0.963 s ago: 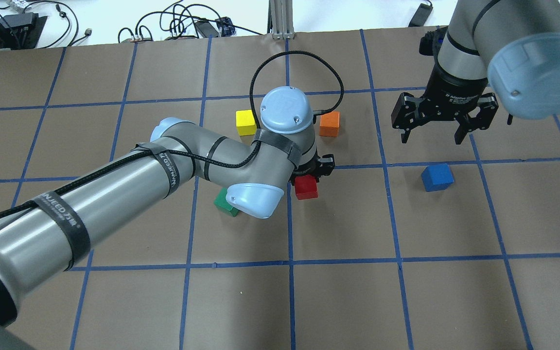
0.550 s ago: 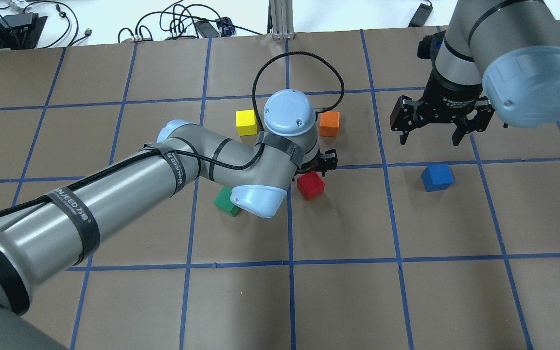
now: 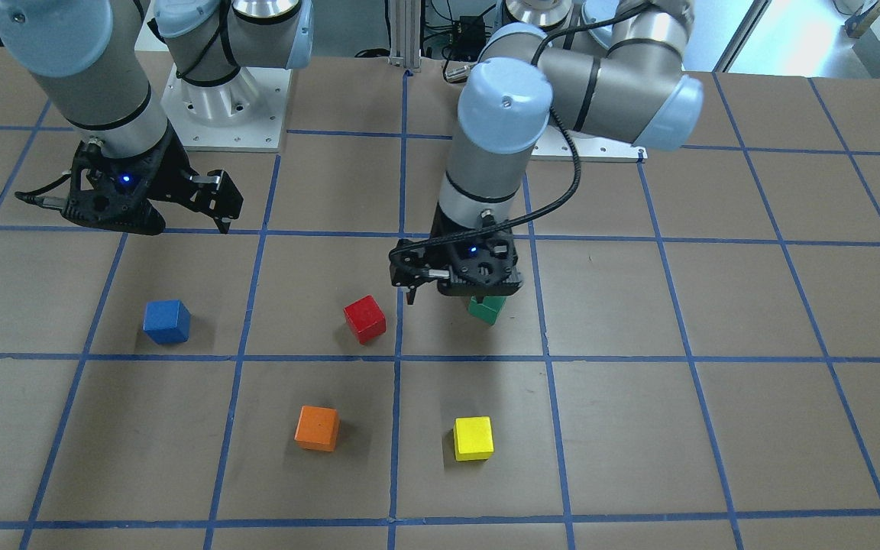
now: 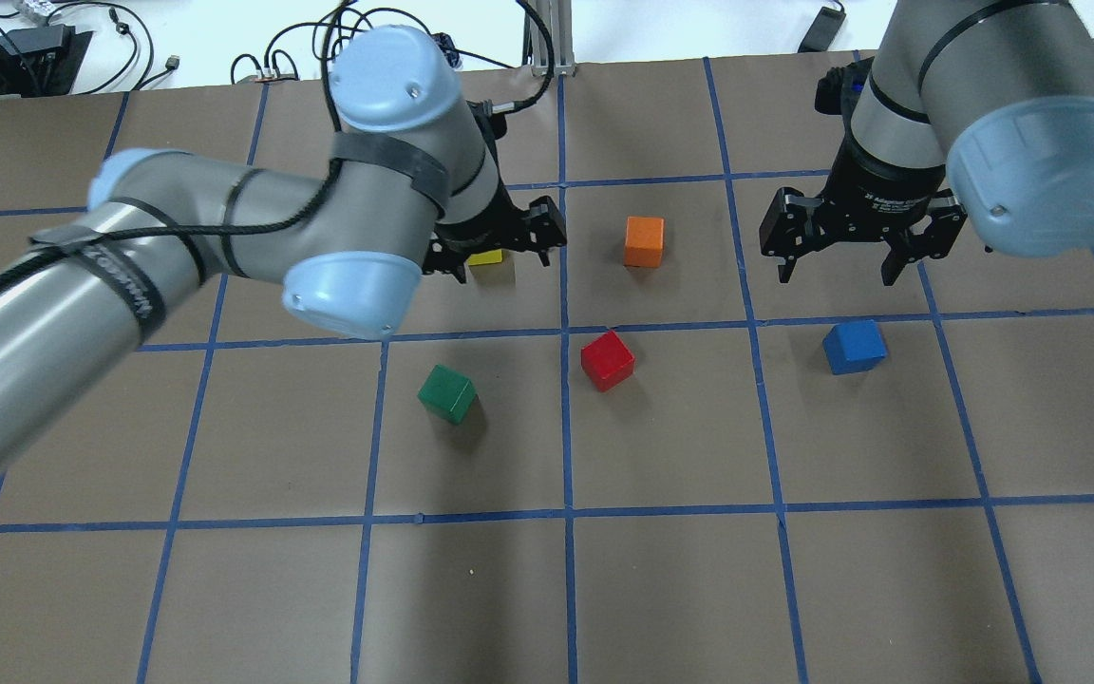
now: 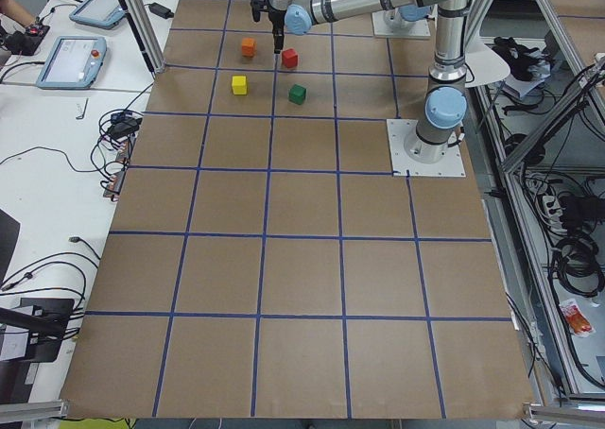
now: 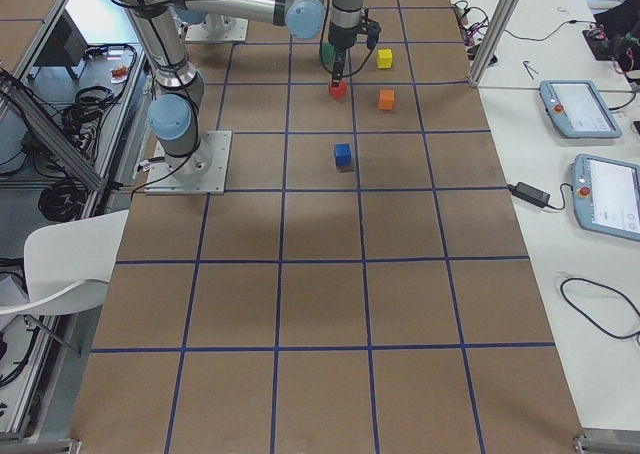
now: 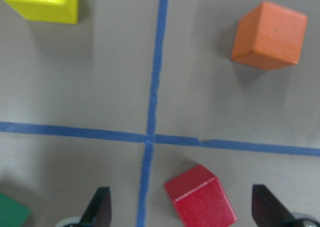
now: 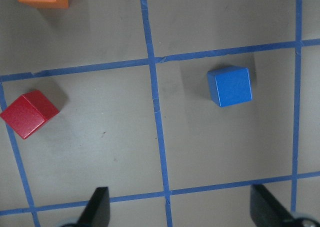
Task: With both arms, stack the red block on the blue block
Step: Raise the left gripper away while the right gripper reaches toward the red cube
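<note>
The red block (image 4: 607, 360) lies on the brown table, turned at an angle, just right of the centre tape line. The blue block (image 4: 854, 346) lies about one grid square to its right. My left gripper (image 4: 495, 249) is open and empty, raised above the table, behind and left of the red block. Its wrist view shows the red block (image 7: 200, 197) low between the open fingertips (image 7: 100, 207). My right gripper (image 4: 858, 258) is open and empty, hovering just behind the blue block (image 8: 230, 85).
An orange cube (image 4: 644, 240) sits behind the red block, a yellow cube (image 4: 487, 256) lies left of the orange one, and a green cube (image 4: 447, 393) sits left of the red block. Cables lie beyond the table's far edge.
My left gripper has let go of the red block, risen and moved back to the left, uncovering the green cube. The red block stays on the table, slightly turned. The right gripper has barely moved.
</note>
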Robot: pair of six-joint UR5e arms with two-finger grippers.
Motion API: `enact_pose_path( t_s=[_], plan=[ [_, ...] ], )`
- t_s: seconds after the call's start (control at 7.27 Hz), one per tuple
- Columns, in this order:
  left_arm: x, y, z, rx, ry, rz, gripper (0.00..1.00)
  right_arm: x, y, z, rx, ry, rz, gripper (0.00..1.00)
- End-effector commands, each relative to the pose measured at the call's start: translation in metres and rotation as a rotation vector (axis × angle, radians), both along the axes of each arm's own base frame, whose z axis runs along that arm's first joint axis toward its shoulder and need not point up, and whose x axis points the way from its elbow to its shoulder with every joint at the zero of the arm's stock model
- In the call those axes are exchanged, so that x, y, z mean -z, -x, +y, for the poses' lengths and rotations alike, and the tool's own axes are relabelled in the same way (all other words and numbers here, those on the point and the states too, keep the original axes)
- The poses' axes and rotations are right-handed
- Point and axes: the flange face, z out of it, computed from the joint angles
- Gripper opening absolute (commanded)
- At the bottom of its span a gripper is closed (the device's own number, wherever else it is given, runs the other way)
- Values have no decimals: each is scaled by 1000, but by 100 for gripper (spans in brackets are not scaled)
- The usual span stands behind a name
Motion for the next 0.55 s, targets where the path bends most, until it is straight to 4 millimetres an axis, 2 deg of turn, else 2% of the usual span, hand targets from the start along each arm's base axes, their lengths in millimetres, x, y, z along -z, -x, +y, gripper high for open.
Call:
enact_pose_path(
  t_s=[0.0,0.14,0.28,0.41],
  plan=[
    [-102,-75,14,131,-49,-91,100,8,-21,-8,-31,31,-9,100],
    [-137,-97,20,138,-70,-103,100,26,-54,-16,-89,54,-10,100],
    [-161,-113,20,125,-27,-103,100,54,-88,-25,-148,60,-12,100],
    [-170,-131,18,158,-7,-112,100,75,-110,-30,-184,60,-16,100]
  ],
)
